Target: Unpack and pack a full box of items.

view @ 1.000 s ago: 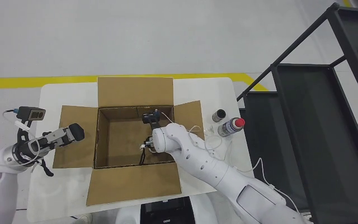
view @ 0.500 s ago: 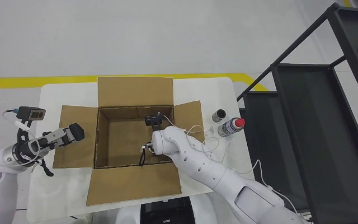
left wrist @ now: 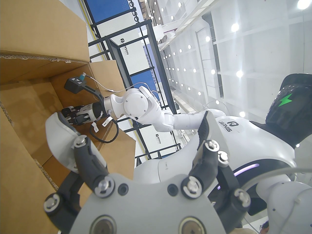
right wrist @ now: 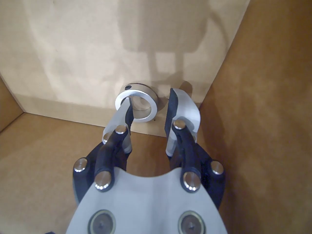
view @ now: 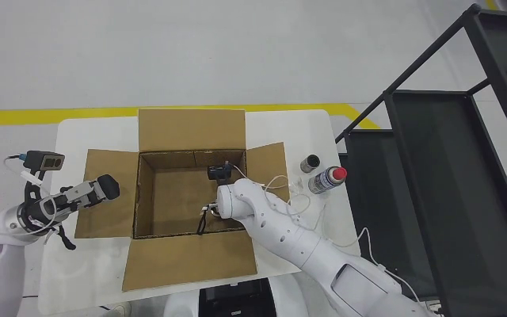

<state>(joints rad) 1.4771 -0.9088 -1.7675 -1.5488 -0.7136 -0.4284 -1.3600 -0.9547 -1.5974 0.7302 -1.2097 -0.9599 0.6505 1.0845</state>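
An open cardboard box (view: 190, 131) stands mid-table with its flaps spread flat. My right arm goes down into the box's near right corner. There a silver metal ring (right wrist: 121, 98) lies on the floor against a wall. My right gripper (right wrist: 151, 99) is open and straddles the ring's wall. One of its fingers (right wrist: 121, 115) is inside the hole and the other stands outside, a small gap away. From the left wrist view, the right gripper (left wrist: 69, 116) sits low inside the box. My left gripper (view: 107, 188) is open and holds nothing, above the box's left flap.
A red-capped spray can (view: 327, 180) and a smaller dark-topped can (view: 310, 163) stand on the table right of the box. A dark metal rack (view: 444, 158) rises beyond the table's right edge. The yellow floor line (view: 47, 116) runs behind the table.
My right wrist has moved slightly down inside the box. The left arm has kept still.
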